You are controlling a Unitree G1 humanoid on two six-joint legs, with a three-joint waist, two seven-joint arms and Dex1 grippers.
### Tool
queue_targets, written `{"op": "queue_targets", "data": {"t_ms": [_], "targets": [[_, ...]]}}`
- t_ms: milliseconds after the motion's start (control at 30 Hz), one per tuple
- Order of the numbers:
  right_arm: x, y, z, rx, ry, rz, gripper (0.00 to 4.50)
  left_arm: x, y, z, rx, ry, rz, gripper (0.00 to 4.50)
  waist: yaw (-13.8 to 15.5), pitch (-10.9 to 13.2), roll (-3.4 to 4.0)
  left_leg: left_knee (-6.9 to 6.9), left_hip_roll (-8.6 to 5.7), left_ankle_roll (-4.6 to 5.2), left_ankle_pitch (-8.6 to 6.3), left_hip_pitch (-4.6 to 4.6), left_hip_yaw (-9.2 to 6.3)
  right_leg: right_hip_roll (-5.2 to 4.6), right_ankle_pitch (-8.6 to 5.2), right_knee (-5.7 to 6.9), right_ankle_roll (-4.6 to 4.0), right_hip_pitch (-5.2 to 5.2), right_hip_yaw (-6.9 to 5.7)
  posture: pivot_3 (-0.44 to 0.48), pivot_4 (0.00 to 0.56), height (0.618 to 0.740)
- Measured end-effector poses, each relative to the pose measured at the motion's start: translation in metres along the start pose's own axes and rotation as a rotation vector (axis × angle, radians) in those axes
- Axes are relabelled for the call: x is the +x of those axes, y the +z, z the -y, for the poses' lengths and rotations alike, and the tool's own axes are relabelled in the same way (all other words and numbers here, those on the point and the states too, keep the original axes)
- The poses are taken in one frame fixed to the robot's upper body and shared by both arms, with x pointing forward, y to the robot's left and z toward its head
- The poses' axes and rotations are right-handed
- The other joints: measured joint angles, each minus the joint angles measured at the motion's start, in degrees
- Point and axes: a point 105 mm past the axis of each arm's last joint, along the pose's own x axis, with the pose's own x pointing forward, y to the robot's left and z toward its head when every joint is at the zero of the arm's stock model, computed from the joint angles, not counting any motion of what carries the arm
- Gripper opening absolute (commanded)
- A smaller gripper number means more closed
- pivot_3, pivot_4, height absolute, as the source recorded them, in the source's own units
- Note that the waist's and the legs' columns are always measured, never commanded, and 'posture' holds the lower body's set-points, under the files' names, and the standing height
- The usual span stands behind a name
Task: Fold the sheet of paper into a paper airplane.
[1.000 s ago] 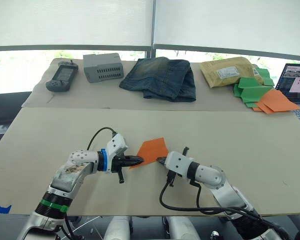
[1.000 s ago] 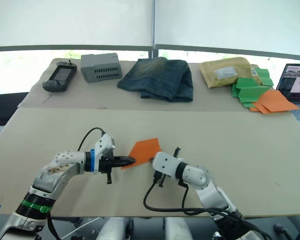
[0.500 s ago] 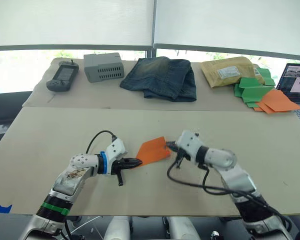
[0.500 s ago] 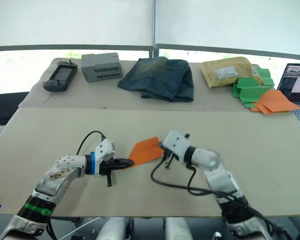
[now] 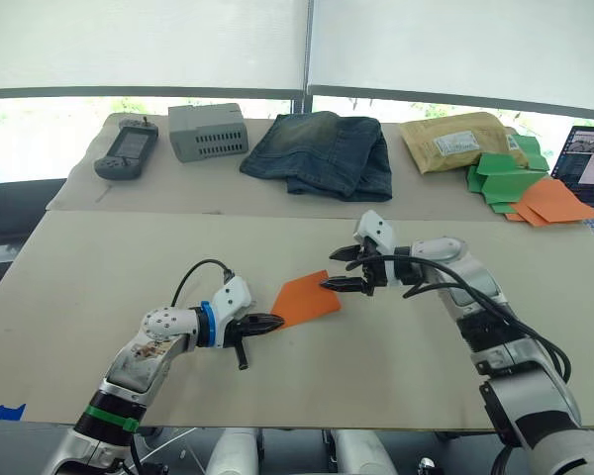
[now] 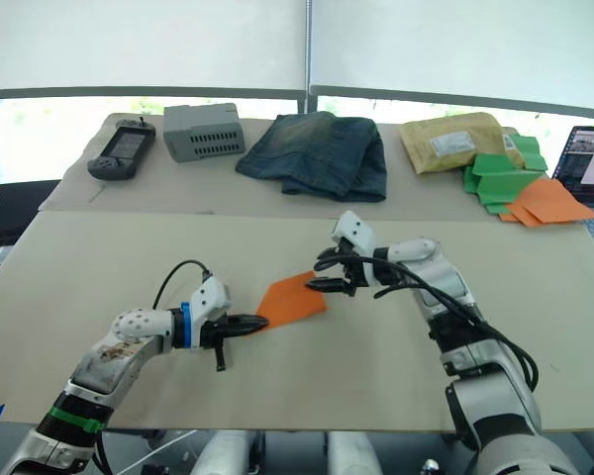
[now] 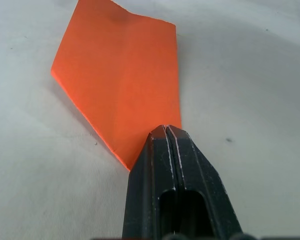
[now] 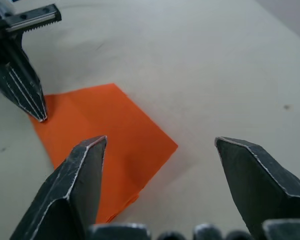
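On the beige table (image 5: 99,267), sheet of paper (image 5: 305,298) lies flat mid-near, long axis running left-near to right-far, left gripper (image 5: 274,321) pinched shut on its near-left tip, right gripper (image 5: 342,272) open just above its far-right edge.

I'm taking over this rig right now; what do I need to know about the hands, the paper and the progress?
Left hand: shut, tip on the near corner of the sheet of paper.
Right hand: open, above the sheet's far edge, not holding it.
The sheet lies flat on the table, partly folded with a centre crease.
Left: the remaining folds; no narrow pointed airplane yet.
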Motion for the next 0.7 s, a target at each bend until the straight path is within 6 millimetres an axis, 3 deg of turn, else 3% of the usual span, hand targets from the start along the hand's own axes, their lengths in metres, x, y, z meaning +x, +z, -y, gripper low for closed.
{"op": "queue_targets", "data": {"t_ms": [233,333,600,700], "targets": [[0.014,-0.002,0.003,0.014,0.132,-0.036,3.89,0.000,0.000,0.000,-0.001,0.006,0.001,0.00,-0.14,0.01,0.02,0.00,0.02,0.00,0.00,0.01,0.01,-0.02,0.09,0.02,-0.14,-0.01,0.01,0.000,0.150,0.728],[0.017,-0.002,0.002,-0.006,0.173,-0.043,3.08,0.001,0.000,0.000,-0.002,0.011,0.005,0.00,-0.08,0.02,0.04,0.00,0.02,0.00,0.00,0.00,0.00,-0.03,0.21,0.02,-0.33,-0.02,0.01,0.000,0.150,0.728],[0.010,0.006,-0.007,-0.092,0.266,-0.038,0.24,0.002,0.000,0.002,-0.002,0.001,0.001,0.00,-0.08,0.05,0.10,0.00,0.02,0.00,0.00,0.01,0.00,-0.04,0.22,0.04,-0.35,-0.02,0.01,0.000,0.150,0.728],[0.005,0.010,-0.012,-0.169,0.269,-0.030,0.07,0.002,0.001,0.000,0.000,-0.005,0.001,0.00,0.11,0.05,0.10,0.00,0.01,0.00,0.00,0.00,-0.01,-0.04,0.21,0.03,-0.33,-0.01,-0.01,0.000,0.150,0.728]]}}
